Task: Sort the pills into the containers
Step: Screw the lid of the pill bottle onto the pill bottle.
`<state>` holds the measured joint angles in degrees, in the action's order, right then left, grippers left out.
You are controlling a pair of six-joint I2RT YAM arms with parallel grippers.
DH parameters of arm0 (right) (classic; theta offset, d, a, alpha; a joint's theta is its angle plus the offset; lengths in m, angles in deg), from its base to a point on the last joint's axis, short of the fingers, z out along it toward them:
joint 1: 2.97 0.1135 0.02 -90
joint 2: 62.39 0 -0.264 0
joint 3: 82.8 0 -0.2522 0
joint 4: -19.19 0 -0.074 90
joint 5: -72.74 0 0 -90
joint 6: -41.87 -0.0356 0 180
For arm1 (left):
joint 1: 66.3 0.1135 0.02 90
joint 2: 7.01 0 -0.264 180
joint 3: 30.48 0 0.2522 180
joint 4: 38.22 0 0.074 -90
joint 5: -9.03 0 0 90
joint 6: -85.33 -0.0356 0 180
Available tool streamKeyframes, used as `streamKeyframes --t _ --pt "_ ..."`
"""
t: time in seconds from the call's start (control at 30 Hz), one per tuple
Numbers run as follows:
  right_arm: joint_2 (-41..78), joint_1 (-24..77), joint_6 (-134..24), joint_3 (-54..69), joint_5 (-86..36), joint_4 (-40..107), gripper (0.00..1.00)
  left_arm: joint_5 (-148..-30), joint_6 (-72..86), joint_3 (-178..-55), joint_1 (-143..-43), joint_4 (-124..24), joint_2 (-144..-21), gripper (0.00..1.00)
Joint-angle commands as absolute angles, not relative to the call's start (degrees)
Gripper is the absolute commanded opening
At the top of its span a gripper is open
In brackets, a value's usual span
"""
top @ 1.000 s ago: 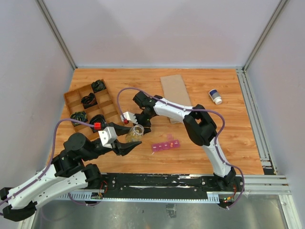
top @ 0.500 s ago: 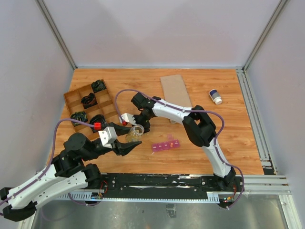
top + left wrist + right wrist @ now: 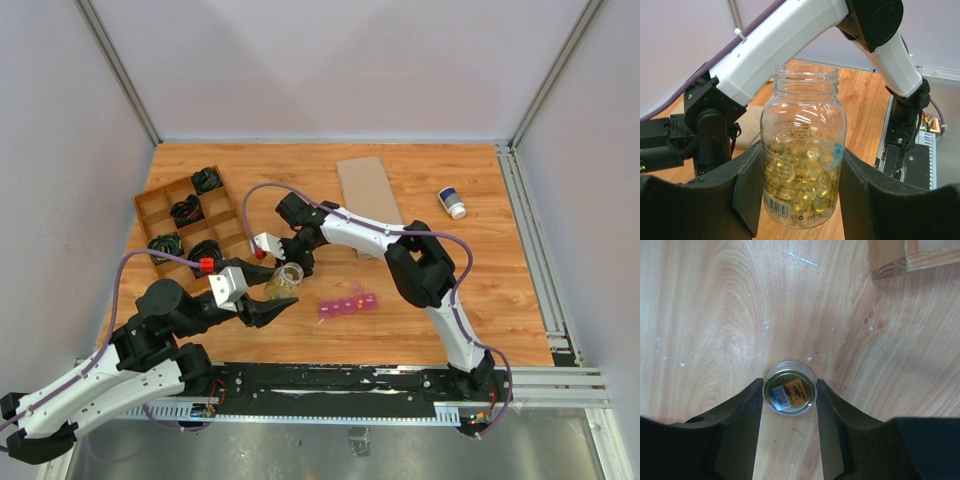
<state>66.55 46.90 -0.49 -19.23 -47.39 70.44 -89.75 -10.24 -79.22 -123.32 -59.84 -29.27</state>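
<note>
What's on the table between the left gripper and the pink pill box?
Nothing. The top view shows only bare table between the left gripper, which holds an open bottle, and the pink pill box.

- The open pill bottle (image 3: pixel 802 150), clamped in the left gripper (image 3: pixel 797 196), blocks the near-left approach to the containers (image 3: pixel 348 303).
- The right gripper (image 3: pixel 789 389) is down at the table, jaws closed on the bottle's cap.
- Bare table (image 3: pixel 450 285) lies right of the containers.
</note>
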Motion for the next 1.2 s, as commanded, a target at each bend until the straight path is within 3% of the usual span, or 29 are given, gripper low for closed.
streamKeyframes --t 0.0,0.33,0.6,0.93,1.17 --pt "59.37 44.11 -5.26 -17.98 -53.91 71.54 0.26 -92.1 -9.53 -78.69 -122.9 -56.59 -28.77 0.0" --pt "41.3 35.42 -8.95 -6.53 -67.62 71.64 0.22 -103.06 0.66 -75.37 -122.92 -36.03 -35.35 0.0" --pt "29.0 26.31 -8.81 2.37 -72.81 74.85 0.22 -108.74 -1.02 -74.65 -123.2 -30.9 -43.42 0.0" --pt "12.09 17.54 -5.59 8.46 -76.74 81.98 0.24 -102.82 -13.31 -67.41 -124.56 -17.99 -54.97 0.0" --pt "3.88 14.4 -5.3 14.82 -80.68 80.68 0.25 -105.62 -14.62 -70.4 -121.96 -13.63 -67.85 0.0"
